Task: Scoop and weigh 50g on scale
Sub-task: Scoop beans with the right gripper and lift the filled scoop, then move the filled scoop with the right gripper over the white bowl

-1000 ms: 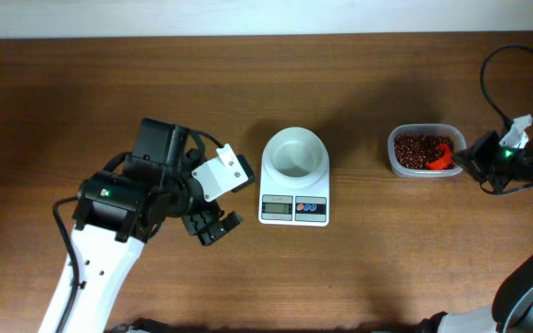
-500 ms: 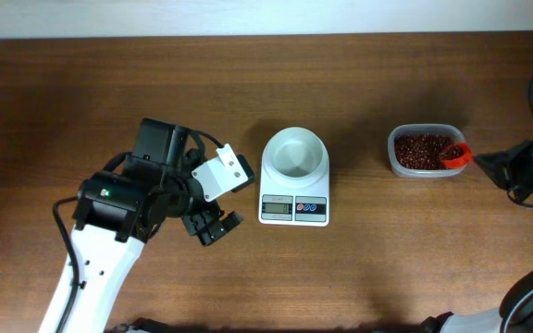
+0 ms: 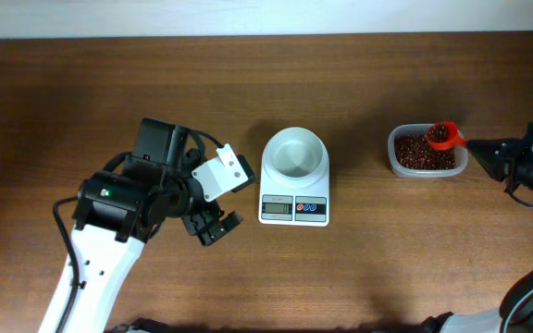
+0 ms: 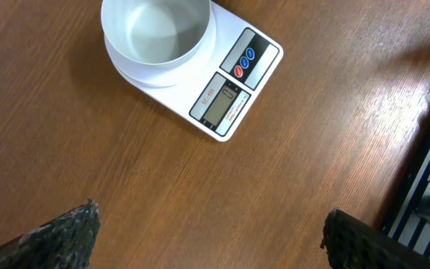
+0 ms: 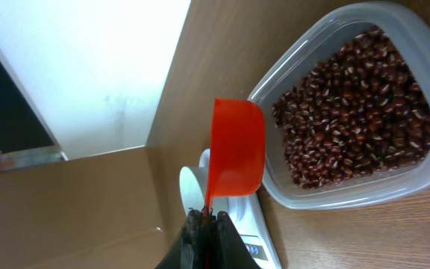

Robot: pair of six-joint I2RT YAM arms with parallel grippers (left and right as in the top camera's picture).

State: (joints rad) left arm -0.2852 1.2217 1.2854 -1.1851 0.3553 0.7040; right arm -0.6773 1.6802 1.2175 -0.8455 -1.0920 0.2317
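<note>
The white scale (image 3: 293,209) with its round bowl (image 3: 294,153) stands mid-table; the bowl looks empty. To its right sits a clear tub of red beans (image 3: 424,153). My right gripper (image 3: 475,145) is shut on the handle of a red scoop (image 3: 442,136), which hangs over the tub's far right part with beans in it. The right wrist view shows the scoop (image 5: 236,157) from the side, above the tub (image 5: 349,112), with the scale (image 5: 260,228) beyond and the right gripper (image 5: 206,217) pinching the handle. My left gripper (image 3: 211,227) hovers open left of the scale (image 4: 222,82), holding nothing (image 4: 209,224).
Brown wooden tabletop (image 3: 387,268). A white wall edge (image 3: 248,18) runs along the back. A black cable (image 3: 502,69) loops near the right arm at the table's right edge.
The right gripper has lifted the red scoop out of the beans and carried it toward the tub's far side. The left arm has not moved.
</note>
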